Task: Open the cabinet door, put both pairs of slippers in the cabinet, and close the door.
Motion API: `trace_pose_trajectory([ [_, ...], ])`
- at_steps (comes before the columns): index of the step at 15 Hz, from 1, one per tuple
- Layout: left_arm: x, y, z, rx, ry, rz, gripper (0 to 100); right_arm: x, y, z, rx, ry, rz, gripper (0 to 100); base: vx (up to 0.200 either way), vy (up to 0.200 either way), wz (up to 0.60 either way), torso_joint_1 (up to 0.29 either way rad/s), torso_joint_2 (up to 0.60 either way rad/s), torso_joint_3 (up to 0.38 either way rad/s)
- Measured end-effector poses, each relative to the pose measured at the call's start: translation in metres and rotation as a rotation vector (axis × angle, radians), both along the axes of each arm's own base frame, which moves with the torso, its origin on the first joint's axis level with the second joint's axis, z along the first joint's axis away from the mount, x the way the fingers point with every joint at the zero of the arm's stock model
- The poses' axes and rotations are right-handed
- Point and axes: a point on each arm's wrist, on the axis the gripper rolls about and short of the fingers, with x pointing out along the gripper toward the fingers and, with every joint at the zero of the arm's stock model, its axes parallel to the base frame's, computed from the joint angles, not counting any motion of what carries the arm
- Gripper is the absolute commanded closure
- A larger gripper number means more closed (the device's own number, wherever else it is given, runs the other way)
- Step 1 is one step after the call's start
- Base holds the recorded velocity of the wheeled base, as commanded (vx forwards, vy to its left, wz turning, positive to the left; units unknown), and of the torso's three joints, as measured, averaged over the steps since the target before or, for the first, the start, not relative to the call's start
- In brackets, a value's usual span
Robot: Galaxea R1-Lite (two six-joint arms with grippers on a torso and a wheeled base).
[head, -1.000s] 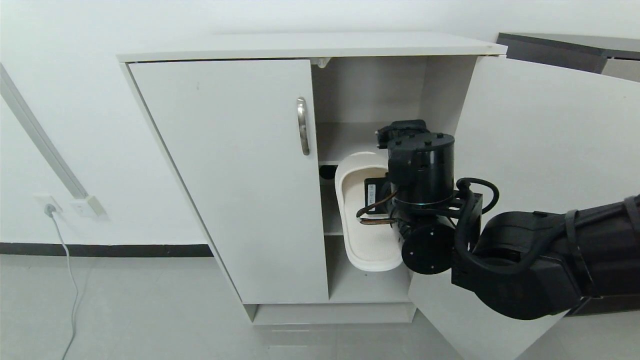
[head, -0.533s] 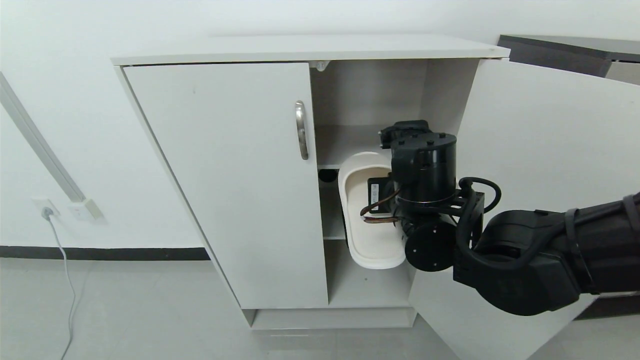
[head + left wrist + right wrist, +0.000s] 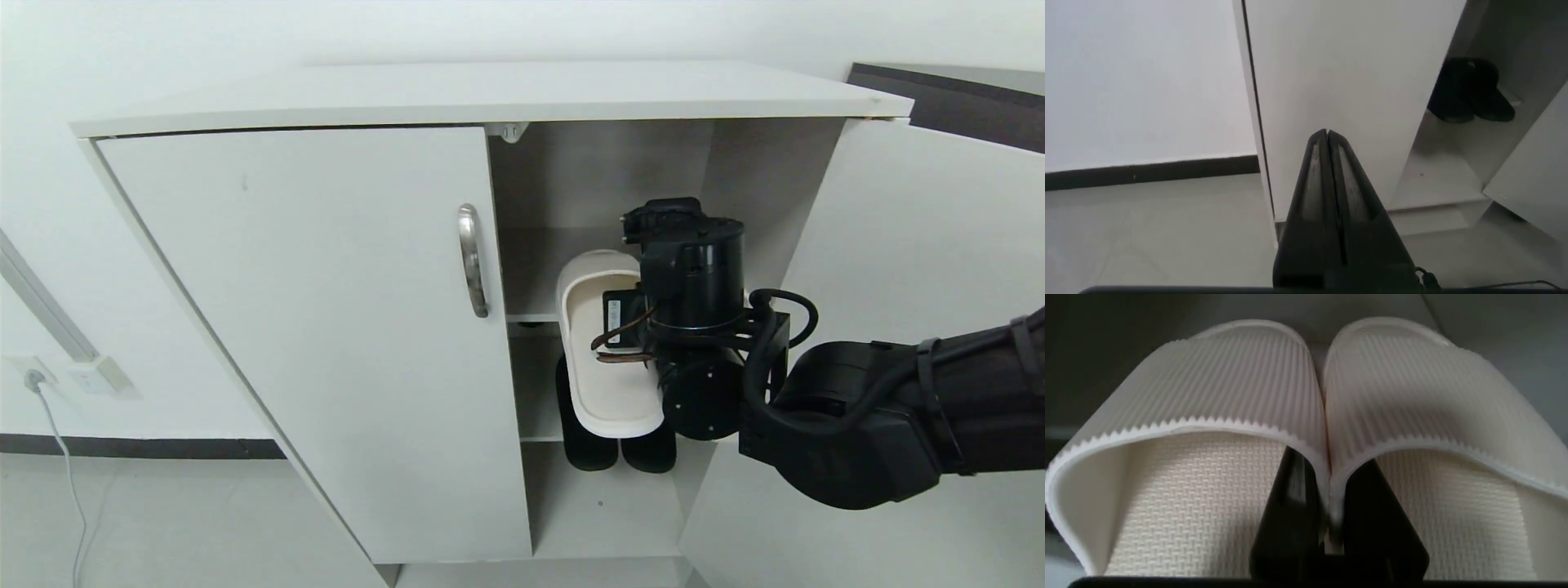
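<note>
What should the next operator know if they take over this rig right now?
Right end effector: shut on the white slippers, pinching the pair's inner edges together, held before the open right half of the cabinet.
Left end effector: shut, empty, low in front of the closed left door.
Done: right door is open; black slippers sit on a lower shelf inside.
Left: set the white slippers on a shelf, release, pull the arm out, close the right door.
</note>
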Motion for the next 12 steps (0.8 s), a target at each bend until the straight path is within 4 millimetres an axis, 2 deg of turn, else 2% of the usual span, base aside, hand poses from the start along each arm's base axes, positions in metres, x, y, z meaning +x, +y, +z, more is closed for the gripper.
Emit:
trace_pose_trajectory([
  [4, 0.0, 0.0, 0.0, 0.001, 0.0, 0.0, 100, 0.001, 0.002, -0.003, -0.027, 0.034, 0.061, 100, 0.0, 0.0, 0.0, 0.0, 0.0, 0.0],
  [6, 0.0, 0.0, 0.0, 0.001, 0.0, 0.001, 100, 0.003, 0.005, 0.004, -0.044, 0.057, 0.073, 100, 0.0, 0.0, 0.0, 0.0, 0.0, 0.0],
  [9, 0.0, 0.0, 0.0, 0.001, 0.0, 0.001, 100, 0.017, 0.008, 0.016, -0.03, 0.049, 0.056, 100, 0.0, 0.0, 0.0, 0.0, 0.0, 0.0],
  [12, 0.0, 0.0, 0.0, 0.001, 0.0, 0.001, 100, 0.036, 0.013, 0.02, -0.009, 0.034, 0.03, 100, 0.0, 0.0, 0.0, 0.0, 0.0, 0.0],
])
